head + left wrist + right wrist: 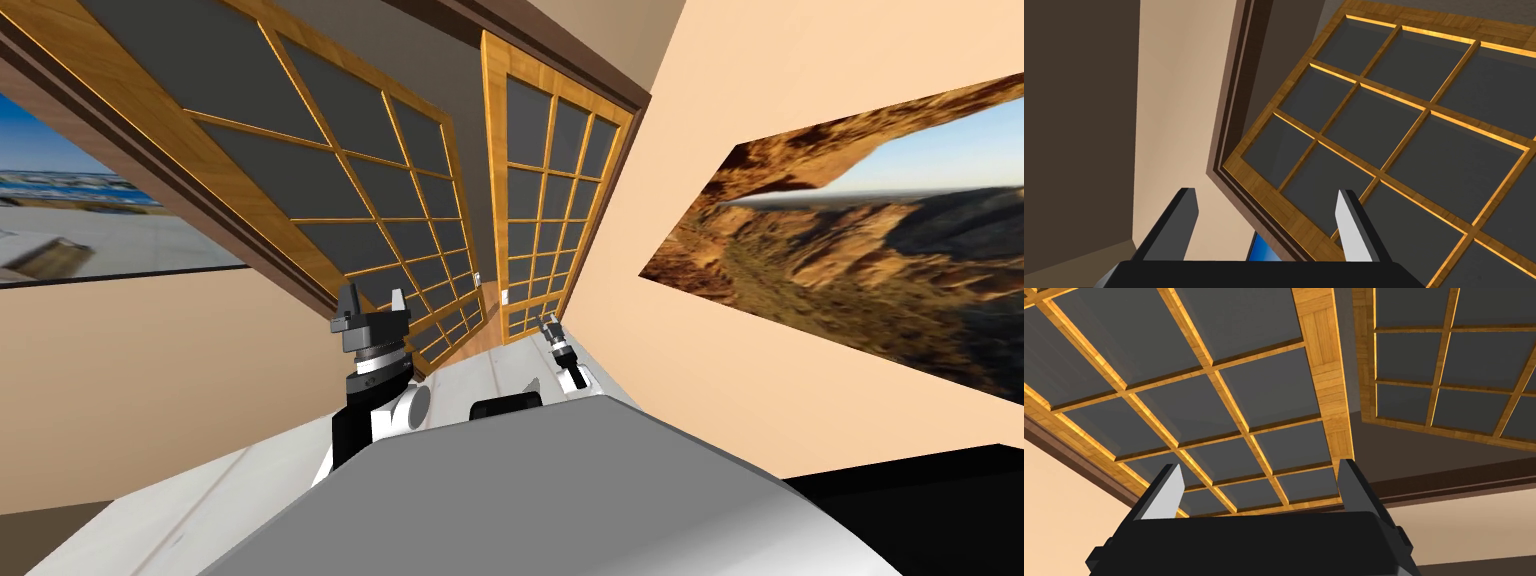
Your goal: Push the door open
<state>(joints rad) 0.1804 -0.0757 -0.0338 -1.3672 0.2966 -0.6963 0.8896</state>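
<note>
A narrow hallway with peach walls and a pale floor (480,378) ends at a double door. It stands straight ahead at the far end, with wooden grids around dark grey panes, set in a dark brown frame (1234,100).

The left leaf (330,170) is the nearer and larger one. The right leaf (550,200) stands farther back, across a gap. In the right wrist view the two leaves do not lie in one plane, and a plain grey-brown surface shows between them. I judge the left leaf to be swung well away from the frame already, and the right leaf to be still nearly closed. Each leaf's long axis runs upright from floor to lintel, and the lean in the head view is the camera's. The paned faces look towards the robot.

The left gripper (372,303) is raised near the left leaf's lower panes, its fingers spread wide and holding nothing. Its wrist view looks at that leaf's top corner by the frame. The right gripper (549,323) is low before the right leaf, near the gap, likewise wide and empty. I cannot tell whether either touches wood.

Farther out, a desert landscape picture (850,250) hangs on the right wall. A blue-sky scene (90,220) is on the left wall.
</note>
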